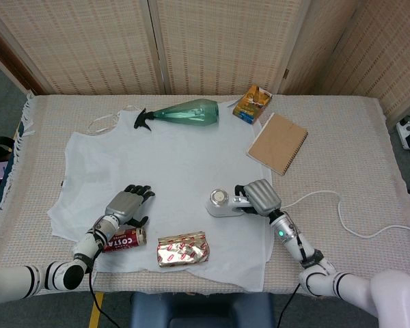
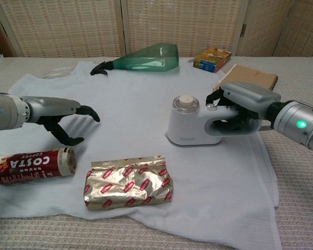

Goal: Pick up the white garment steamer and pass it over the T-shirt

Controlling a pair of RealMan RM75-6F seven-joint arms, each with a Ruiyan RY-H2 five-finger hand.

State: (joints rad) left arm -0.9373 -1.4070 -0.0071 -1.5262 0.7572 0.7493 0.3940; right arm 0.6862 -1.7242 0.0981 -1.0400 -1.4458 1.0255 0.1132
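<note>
The white garment steamer [image 1: 222, 203] [image 2: 190, 125] stands on the white T-shirt [image 1: 171, 164] [image 2: 146, 94], near its right edge. My right hand [image 1: 260, 197] [image 2: 245, 104] grips the steamer's handle from the right, with fingers wrapped through the handle loop. The steamer's base still touches the cloth. My left hand [image 1: 128, 205] [image 2: 62, 117] rests on the lower left of the shirt with its fingers apart and slightly curved, holding nothing.
A Costa coffee can [image 1: 123, 240] [image 2: 31, 165] and a foil packet [image 1: 183, 248] [image 2: 128, 180] lie on the shirt's front part. A green spray bottle [image 1: 184, 113] [image 2: 146, 57] lies at its collar. A notebook [image 1: 278, 143], a yellow box [image 1: 253, 104] and the steamer's cord [image 1: 342, 212] are to the right.
</note>
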